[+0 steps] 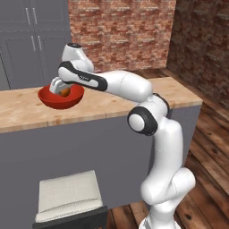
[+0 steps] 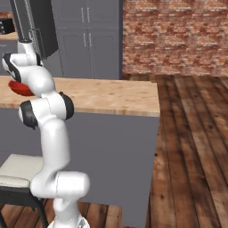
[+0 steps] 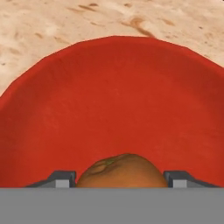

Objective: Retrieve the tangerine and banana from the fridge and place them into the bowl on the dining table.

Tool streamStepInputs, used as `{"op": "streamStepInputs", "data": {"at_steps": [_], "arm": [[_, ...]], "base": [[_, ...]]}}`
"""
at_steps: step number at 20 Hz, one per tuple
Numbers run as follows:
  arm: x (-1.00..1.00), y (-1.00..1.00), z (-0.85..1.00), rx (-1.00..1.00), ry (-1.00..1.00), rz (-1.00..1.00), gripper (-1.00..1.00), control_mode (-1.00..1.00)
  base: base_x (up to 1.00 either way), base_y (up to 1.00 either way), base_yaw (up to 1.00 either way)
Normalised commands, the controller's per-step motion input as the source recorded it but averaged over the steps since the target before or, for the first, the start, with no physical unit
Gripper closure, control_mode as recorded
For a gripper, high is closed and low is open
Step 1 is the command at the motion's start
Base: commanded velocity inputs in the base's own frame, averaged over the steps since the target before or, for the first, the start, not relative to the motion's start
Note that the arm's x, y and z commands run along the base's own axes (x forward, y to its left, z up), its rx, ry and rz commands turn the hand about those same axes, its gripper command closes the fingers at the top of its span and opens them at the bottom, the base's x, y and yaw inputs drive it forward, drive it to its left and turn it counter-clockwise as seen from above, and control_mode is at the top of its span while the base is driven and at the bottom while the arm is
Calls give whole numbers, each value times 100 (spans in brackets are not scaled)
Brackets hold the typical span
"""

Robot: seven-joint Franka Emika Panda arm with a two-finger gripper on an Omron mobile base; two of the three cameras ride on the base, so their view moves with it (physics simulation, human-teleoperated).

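Note:
The glossy red bowl [image 1: 47,99] [image 2: 20,89] [image 3: 113,96] rests on the dining table [image 1: 112,107] [image 2: 111,95], towards its left end. My gripper [image 1: 64,92] [image 3: 118,179] reaches down into the bowl. It is shut on the tangerine [image 1: 65,92] [image 3: 122,171], which sits between the two fingertips just above the bowl's floor. The dark grey fridge [image 2: 42,26] stands beyond the table at the far left. The banana is out of view.
A pale cushioned stool [image 1: 67,197] [image 2: 15,171] stands against the table's near side, beside my base. Grey panelled cabinets [image 1: 27,44] [image 2: 89,40] and a brick wall [image 1: 125,31] line the back. Wooden floor [image 2: 191,147] opens to the right.

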Motion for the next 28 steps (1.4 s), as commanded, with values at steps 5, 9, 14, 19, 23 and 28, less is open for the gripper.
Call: {"op": "streamStepInputs", "data": {"at_steps": [5,9,14,19,23,28], "arm": [[10,0,-11,-1,0,0,-100,-100],[12,0,-9,0,0,0,-100,-100],[3,-2,-1,0,0,0,-100,-100],[0,-15,11,4,-3,0,-100,-100],[-10,-23,45,12,-13,0,-100,-100],[-15,-31,55,15,-19,0,-100,-100]], "base": [[0,0,0],[0,0,0],[0,0,0],[0,0,0],[0,0,0],[0,0,0]]}}
